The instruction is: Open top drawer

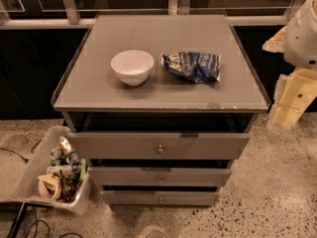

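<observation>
The top drawer (124,146) is the widest of three flat grey drawer fronts on a grey cabinet, with a small round metal knob (160,149) at its centre. A dark gap shows between its upper edge and the cabinet top (99,90). The two narrower drawers (124,176) sit below it. My arm is at the right edge, white above and cream below. The gripper (286,110) hangs to the right of the cabinet, higher than its top, well away from the knob.
A white bowl (132,66) and a crumpled blue snack bag (192,66) lie on the cabinet top. A clear plastic bin (29,175) holding cans and rubbish stands on the speckled floor at the lower left, with cables (20,222) beside it. A glass railing runs behind.
</observation>
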Motion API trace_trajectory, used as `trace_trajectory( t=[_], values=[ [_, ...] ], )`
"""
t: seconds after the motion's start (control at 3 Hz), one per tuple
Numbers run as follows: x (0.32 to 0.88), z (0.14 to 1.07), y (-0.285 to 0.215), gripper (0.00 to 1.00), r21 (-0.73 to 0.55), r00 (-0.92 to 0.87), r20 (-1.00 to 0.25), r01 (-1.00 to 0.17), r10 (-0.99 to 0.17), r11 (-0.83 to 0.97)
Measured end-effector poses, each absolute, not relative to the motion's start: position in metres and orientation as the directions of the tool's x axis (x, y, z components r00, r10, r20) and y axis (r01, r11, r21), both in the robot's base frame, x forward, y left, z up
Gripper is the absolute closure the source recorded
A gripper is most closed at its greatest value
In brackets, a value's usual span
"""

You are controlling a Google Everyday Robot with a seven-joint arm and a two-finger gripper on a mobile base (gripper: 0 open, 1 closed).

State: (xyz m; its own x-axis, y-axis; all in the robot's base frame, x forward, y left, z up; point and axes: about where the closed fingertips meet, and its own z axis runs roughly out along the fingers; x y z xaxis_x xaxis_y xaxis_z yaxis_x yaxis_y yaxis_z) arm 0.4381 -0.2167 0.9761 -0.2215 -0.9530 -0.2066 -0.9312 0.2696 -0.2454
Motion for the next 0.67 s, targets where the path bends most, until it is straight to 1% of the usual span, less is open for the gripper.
trace_trajectory(
  t=[0.33,0.67],
  values=[
    [0.436,0.967,-0.214,0.00,-0.250,-0.211,-0.200,-0.933,-0.957,0.258],
    [0.435,0.933,-0.210,0.00,-0.229,-0.166,-0.243,-0.948,-0.956,0.223]
  ],
)
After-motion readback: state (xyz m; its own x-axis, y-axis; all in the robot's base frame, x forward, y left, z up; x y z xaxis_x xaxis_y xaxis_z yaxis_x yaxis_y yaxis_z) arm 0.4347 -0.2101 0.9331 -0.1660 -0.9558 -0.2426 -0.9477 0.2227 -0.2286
